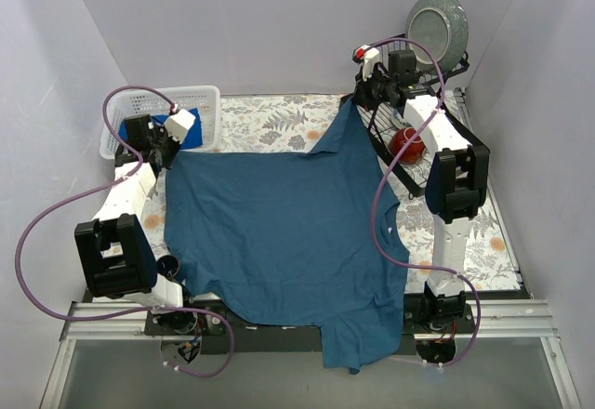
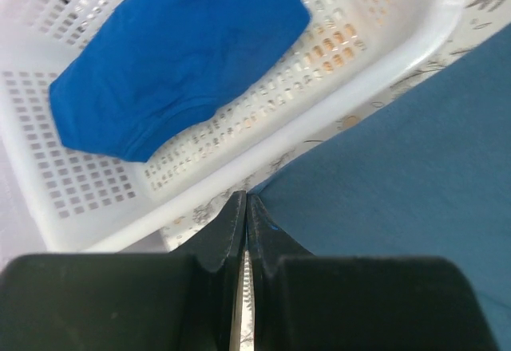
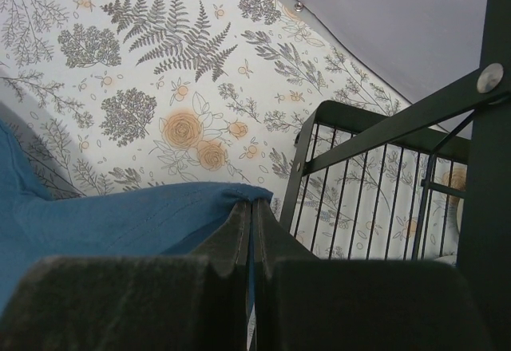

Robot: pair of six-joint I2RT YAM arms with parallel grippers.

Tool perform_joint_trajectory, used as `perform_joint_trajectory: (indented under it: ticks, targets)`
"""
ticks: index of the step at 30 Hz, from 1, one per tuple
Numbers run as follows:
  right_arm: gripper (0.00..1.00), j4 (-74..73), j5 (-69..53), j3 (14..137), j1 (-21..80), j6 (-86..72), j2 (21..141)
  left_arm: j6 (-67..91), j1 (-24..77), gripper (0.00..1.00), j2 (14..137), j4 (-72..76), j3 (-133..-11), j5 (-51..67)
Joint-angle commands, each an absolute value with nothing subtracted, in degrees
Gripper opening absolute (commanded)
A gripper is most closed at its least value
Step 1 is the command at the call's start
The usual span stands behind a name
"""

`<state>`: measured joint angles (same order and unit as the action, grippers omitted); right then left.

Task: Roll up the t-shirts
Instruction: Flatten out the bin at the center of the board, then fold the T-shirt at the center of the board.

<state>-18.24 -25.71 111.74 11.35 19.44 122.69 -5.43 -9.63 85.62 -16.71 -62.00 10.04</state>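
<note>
Floral tablecloth (image 1: 270, 121): one dark-blue tee (image 1: 279, 232) spread; one royal-blue tee (image 2: 176, 56) in basket (image 2: 375, 72).

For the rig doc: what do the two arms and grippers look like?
The left arm and right arm have white links with black joint housings. A purple cable runs from each base to its wrist. Each wrist carries a white camera block; the right has a red spot. Left gripper and right gripper: matte black fingers.

That big short-sleeved dusky dark-blue cloth tee (image 1: 279, 232) is plain all over. The compact cloth bundle (image 2: 176, 56) is a brighter royal blue, and its perforated plastic basket (image 2: 359, 56) is white. The desk (image 3: 160, 64) shows grey ferns and orange blooms on white.
</note>
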Motion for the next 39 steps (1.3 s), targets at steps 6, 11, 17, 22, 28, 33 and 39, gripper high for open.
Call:
perform_joint_trajectory:
  ticks: [6, 11, 17, 22, 28, 33, 39]
  targets:
    - [0.01, -6.51, -23.64, 107.95, 11.07, 21.97, 120.69, -7.12, -11.6, 0.0, 82.18, -18.37, -64.78, 15.37]
    - [0.01, -4.48, -23.91, 97.57, 13.27, 27.06, 111.56, -6.33, -11.51, 0.0, 79.46, -19.07, -62.23, 17.31]
    - [0.01, -1.67, -17.94, 96.58, 17.31, 31.99, 110.99, -5.8, -11.51, 0.0, 76.64, -18.37, -58.81, 16.0]
    - [0.01, -1.67, -13.2, 106.33, 18.19, 30.5, 118.55, -6.15, -11.6, 0.0, 77.6, -16.62, -58.8, 12.22]
    - [0.01, -0.71, -10.99, 121.71, 18.19, 30.23, 131.55, -5.63, -11.69, 0.0, 81.65, -14.77, -60.99, 9.93]
    - [0.01, 1.58, -10.72, 127.27, 18.19, 30.5, 135.61, -4.75, -11.69, 0.0, 84.81, -14.68, -64.94, 10.19]
    - [0.01, -2.02, -12.91, 122.28, 17.84, 31.64, 130.8, -6.23, -12.04, 0.0, 82.54, -18.8, -65.57, 14.74]
